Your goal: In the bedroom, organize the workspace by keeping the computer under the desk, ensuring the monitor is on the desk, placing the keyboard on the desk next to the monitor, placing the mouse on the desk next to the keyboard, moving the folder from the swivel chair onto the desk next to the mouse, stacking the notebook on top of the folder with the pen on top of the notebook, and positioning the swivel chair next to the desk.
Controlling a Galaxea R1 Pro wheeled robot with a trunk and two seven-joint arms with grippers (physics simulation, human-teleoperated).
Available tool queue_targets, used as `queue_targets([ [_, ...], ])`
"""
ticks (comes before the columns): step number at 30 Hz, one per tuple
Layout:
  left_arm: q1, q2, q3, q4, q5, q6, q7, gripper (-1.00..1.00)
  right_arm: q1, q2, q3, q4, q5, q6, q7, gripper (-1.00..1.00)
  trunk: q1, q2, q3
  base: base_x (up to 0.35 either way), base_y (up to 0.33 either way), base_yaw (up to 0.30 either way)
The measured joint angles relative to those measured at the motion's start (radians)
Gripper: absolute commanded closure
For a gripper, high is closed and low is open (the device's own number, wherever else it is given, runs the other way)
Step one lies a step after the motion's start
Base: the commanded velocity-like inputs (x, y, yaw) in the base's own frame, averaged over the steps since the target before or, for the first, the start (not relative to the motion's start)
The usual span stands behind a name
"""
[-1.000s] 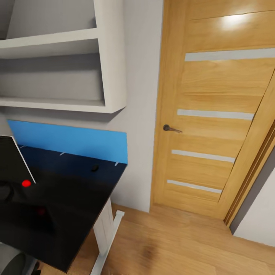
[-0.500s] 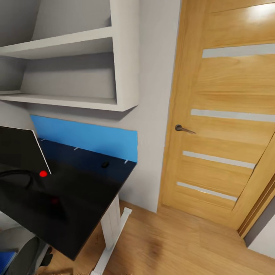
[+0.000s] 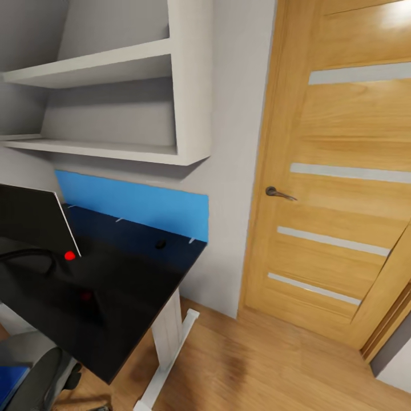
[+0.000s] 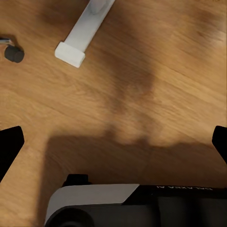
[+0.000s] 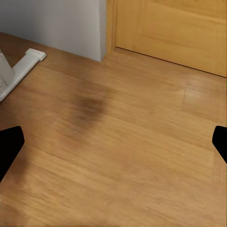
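The monitor (image 3: 31, 220) and mouse (image 3: 161, 244) are seen on the black table (image 3: 125, 285). The swivel chair (image 3: 34, 377) sits beside it. Both end effectors, left (image 4: 113, 142) and right (image 5: 113, 142), are spread wide over the floor (image 5: 132, 156).

The glossy black-topped counter (image 3: 131, 285) is set against the wall at the left, with a blue wall panel (image 3: 137, 205) behind it and pale grey wall shelves (image 3: 114, 103) above. The wide black flat monitor (image 3: 28, 220) stands on its left part; a small black rounded mouse (image 3: 161, 244) lies near the back edge. The oak door (image 3: 342, 188) is placed to the right. A grey-upholstered swivel chair (image 3: 34, 377) is seen before the counter.
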Motion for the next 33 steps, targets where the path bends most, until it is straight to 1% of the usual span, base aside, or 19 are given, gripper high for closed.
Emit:
queue_targets([
  [2,0.0,0.0,0.0,0.0,0.0,0.0,0.0,-1.0,0.0,0.0,0.0,0.0,0.0,-0.011,0.0,-1.0,0.0,0.0,0.0,0.0,-0.004,0.218],
  [6,0.0,0.0,0.0,0.0,0.0,0.0,0.0,-1.0,0.0,0.0,-0.001,0.003,0.0,-0.071,-0.001,-1.0,0.0,0.0,0.0,0.0,-0.002,0.255],
  [10,0.0,0.0,0.0,0.0,0.0,0.0,0.0,-1.0,0.0,0.0,-0.001,0.005,0.0,-0.102,0.0,-1.0,0.0,0.0,0.0,0.0,-0.001,0.274],
  [17,0.0,0.0,0.0,0.0,-0.001,0.0,0.0,-1.0,0.0,0.0,-0.001,0.005,0.0,-0.116,-0.001,-1.0,0.0,0.0,0.0,0.0,-0.036,0.283],
  [25,0.0,0.001,0.0,0.0,0.0,-0.001,0.001,-1.0,0.0,0.0,-0.001,0.006,0.0,-0.127,0.001,-1.0,0.0,0.0,0.0,0.0,-0.175,0.288],
  [29,0.0,0.001,0.001,0.0,0.001,-0.002,0.0,-1.0,0.0,0.0,-0.001,0.006,0.0,-0.137,0.001,-1.0,0.0,0.0,0.0,0.0,-0.088,0.289],
  [32,0.0,0.001,0.003,-0.001,0.001,-0.019,0.001,-1.0,0.0,0.0,-0.001,0.013,0.0,-0.155,0.001,-1.0,0.0,0.0,0.0,0.0,-0.033,0.29],
  [33,0.0,0.003,0.004,-0.001,0.002,-0.044,0.001,-1.0,0.0,-0.001,-0.001,0.022,0.0,-0.165,0.001,-1.0,0.0,0.0,0.0,0.0,-0.017,0.29],
])
